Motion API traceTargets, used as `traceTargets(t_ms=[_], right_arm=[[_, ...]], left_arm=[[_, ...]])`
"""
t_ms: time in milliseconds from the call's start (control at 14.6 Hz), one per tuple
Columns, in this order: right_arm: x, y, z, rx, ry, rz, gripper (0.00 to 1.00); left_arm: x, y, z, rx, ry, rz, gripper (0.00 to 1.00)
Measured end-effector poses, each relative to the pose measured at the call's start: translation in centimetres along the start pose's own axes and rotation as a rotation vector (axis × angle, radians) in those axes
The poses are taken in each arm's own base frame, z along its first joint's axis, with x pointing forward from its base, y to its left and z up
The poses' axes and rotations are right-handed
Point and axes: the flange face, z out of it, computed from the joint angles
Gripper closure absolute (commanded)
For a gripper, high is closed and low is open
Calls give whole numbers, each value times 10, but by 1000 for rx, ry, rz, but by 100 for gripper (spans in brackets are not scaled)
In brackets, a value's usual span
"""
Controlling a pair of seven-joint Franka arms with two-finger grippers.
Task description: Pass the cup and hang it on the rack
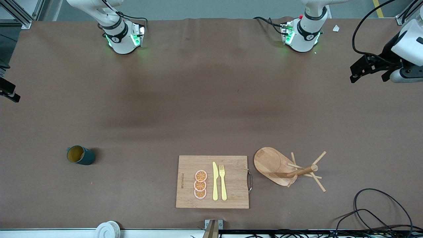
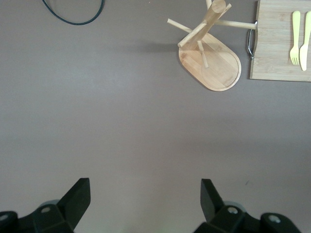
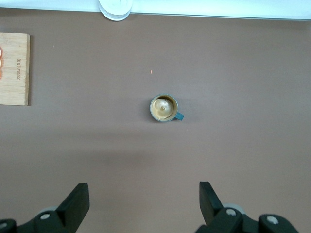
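The dark teal cup stands upright on the table toward the right arm's end, its ochre inside showing; it also shows in the right wrist view. The wooden rack stands beside the cutting board toward the left arm's end, and shows in the left wrist view. My left gripper is open and empty, high over bare table at the left arm's end. My right gripper is open and empty, high over bare table; the front view's edge cuts most of it off.
A wooden cutting board near the front edge holds orange slices, a yellow knife and a yellow fork. Black cables lie at the near corner by the left arm's end. A white roll sits at the near edge.
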Motion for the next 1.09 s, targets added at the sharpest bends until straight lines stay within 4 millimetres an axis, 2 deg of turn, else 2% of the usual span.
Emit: traceTargets(t_ms=[341, 1092], right_arm=[[2, -2, -18, -7, 41, -5, 0], [4, -3, -16, -7, 38, -7, 0]], left_arm=[[0, 0, 0, 0, 0, 1, 0], [8, 0, 12, -6, -12, 1, 0]])
